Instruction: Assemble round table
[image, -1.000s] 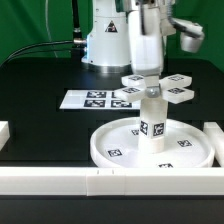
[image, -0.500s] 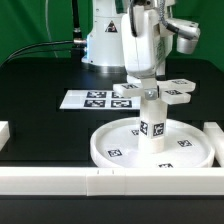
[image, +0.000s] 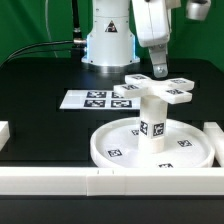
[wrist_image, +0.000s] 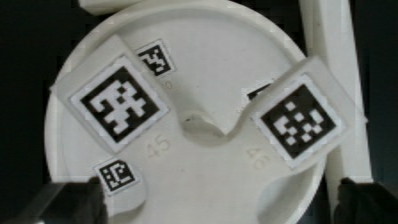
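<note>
The large rimmed round disc (image: 112, 140) lies near the front rail. The short cylindrical leg (image: 152, 122) stands upright at its middle. The cross-shaped four-armed piece (image: 156, 92) sits on top of the leg. My gripper (image: 160, 72) hangs open and empty just above the cross, apart from it. In the wrist view I look straight down on the cross (wrist_image: 294, 115), with two big tags on its arms. The disc (wrist_image: 157, 40) shows behind it with smaller tags. My dark fingertips (wrist_image: 71, 203) stand wide at either side of my gripper (wrist_image: 214, 208).
The marker board (image: 88, 99) lies flat behind the disc, toward the exterior view's left. A long white rail (image: 90, 181) runs along the front. Short white rail ends stand at the far left (image: 4, 131) and far right (image: 214, 134). The robot base (image: 108, 45) is at the back.
My gripper let go of the cross-shaped piece and rose up and a little to the exterior view's right. The cross stays on the leg.
</note>
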